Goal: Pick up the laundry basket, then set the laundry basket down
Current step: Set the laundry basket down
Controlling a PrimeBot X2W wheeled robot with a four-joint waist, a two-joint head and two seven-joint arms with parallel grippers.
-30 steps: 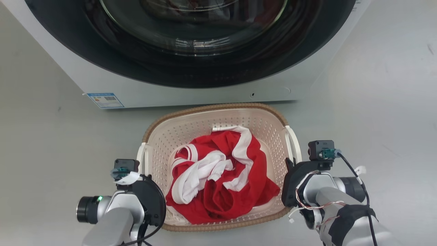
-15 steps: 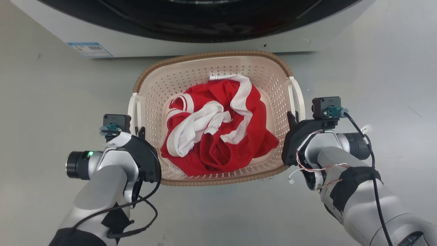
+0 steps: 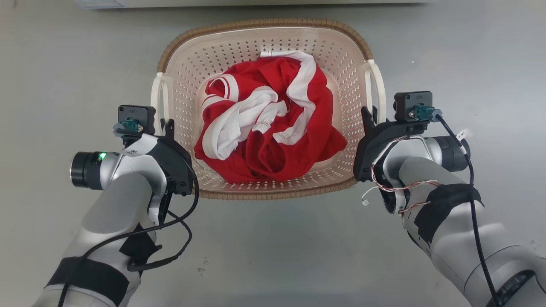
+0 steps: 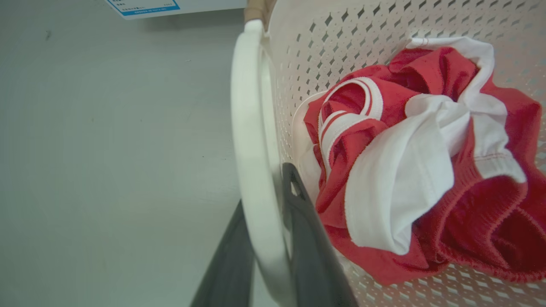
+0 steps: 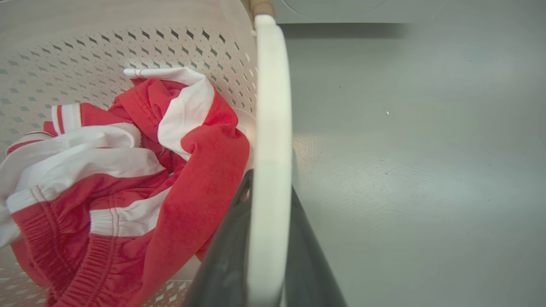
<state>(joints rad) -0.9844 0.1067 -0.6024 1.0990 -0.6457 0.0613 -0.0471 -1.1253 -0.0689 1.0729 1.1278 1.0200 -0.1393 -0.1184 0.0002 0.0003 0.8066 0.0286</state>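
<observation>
Left gripper (image 4: 264, 187) jaws clamped across left handle (image 4: 251, 128), right gripper (image 5: 271, 181) jaws across right handle (image 5: 271, 106); laundry basket (image 3: 264, 38) spans between them, garment (image 3: 264, 132) inside. Hold both grippers level, move together, avoid tilt

head camera has tilted down: washing machine (image 3: 256, 2) reduced from a full door to a thin strip at the far edge. laundry basket (image 3: 264, 195) now looms larger. a band of floor (image 3: 264, 12) has opened between its far rim and the machine. left gripper (image 3: 167, 126) fingertip still shows at the left handle (image 3: 157, 98).
</observation>
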